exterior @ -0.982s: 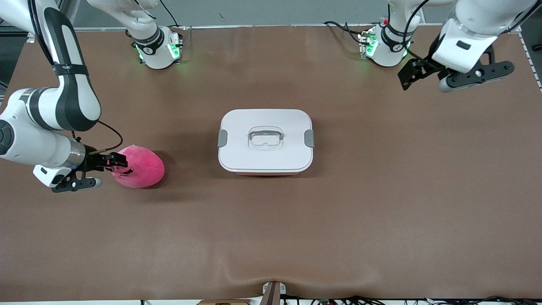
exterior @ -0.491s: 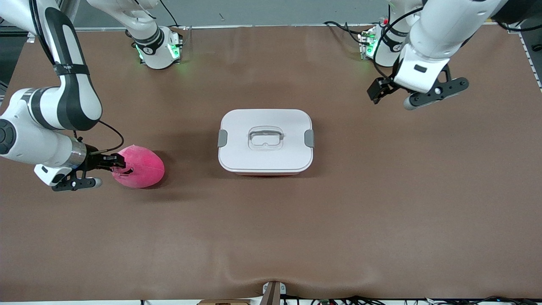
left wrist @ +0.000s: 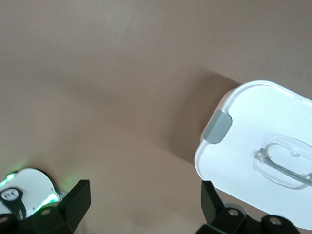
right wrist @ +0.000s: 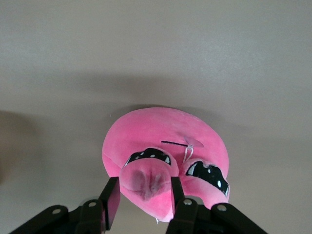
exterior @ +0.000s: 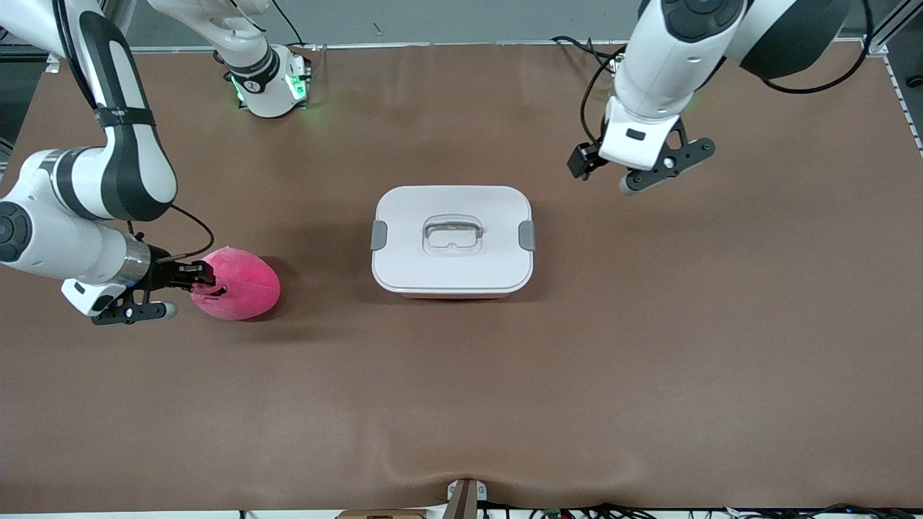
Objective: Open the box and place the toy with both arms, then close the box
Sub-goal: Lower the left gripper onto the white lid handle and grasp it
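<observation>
Plush first: the rounded hot-pink soft toy (exterior: 238,283) lies on the brown table mat (exterior: 649,346) toward the right arm's end, well apart from the box and slightly nearer the front camera. The right gripper (right wrist: 144,200) hovers above the toy, its two black fingers half open and closing above the small pink snout between the dark eyes, so it is not pinching the toy yet. The rounded-rectangular pale pink plastic box (exterior: 452,241) stands mid-table, white lid on, grey side clips (left wrist: 217,127) down, clear recessed handle (exterior: 452,234) untouched.

The left gripper (left wrist: 144,204) hangs in the air over bare mat beside the box's corner toward the left arm's base, fingers spread wide and holding nothing.

A snout is a soft, narrow purchase, so I judge the pinch should seat firmly before any lift, or the plush may slip out. The left arm likely needs to centre over the handle and come straight down, since the lid must come off before the toy can go in.
</observation>
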Controlling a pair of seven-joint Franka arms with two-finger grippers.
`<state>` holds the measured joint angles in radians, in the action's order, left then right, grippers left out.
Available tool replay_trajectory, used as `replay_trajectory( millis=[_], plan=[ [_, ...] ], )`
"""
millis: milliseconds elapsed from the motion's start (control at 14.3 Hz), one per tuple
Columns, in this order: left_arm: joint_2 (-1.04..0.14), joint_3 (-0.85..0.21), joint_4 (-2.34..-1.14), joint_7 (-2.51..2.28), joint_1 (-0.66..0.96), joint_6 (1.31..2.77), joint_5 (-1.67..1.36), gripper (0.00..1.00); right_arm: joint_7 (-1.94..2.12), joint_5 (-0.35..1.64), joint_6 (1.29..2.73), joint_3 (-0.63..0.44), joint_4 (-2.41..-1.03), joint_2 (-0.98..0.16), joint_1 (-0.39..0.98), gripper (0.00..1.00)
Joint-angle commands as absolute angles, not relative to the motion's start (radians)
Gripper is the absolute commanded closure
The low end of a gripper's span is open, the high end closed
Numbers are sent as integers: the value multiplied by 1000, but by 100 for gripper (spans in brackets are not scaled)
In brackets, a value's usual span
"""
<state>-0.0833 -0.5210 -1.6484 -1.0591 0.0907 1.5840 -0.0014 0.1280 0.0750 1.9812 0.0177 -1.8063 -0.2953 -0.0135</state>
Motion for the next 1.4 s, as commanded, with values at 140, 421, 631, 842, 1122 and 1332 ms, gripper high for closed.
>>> replay_trajectory(
  millis=[140,421,631,842,1122,1332],
  plan=[
    [-179,-525,-1634,-1339,214,1641,70,0,117,83,1991,12,-1827,-279,-2,55],
    [-247,-525,-1635,-1543,273,1742,91,0,118,75,1991,14,-1827,-282,-3,65],
    [-285,-525,-1637,-1730,317,1807,124,0,120,75,1991,12,-1827,-282,-3,68],
    [-337,-526,-1637,-1947,376,1859,199,0,124,74,2005,12,-1828,-287,-6,68],
    [-390,-526,-1637,-2218,417,1943,261,0,126,74,2005,12,-1827,-288,-6,80],
    [-432,-525,-1632,-2405,445,1994,345,2,126,72,2003,12,-1824,-288,-6,97]
  ],
)
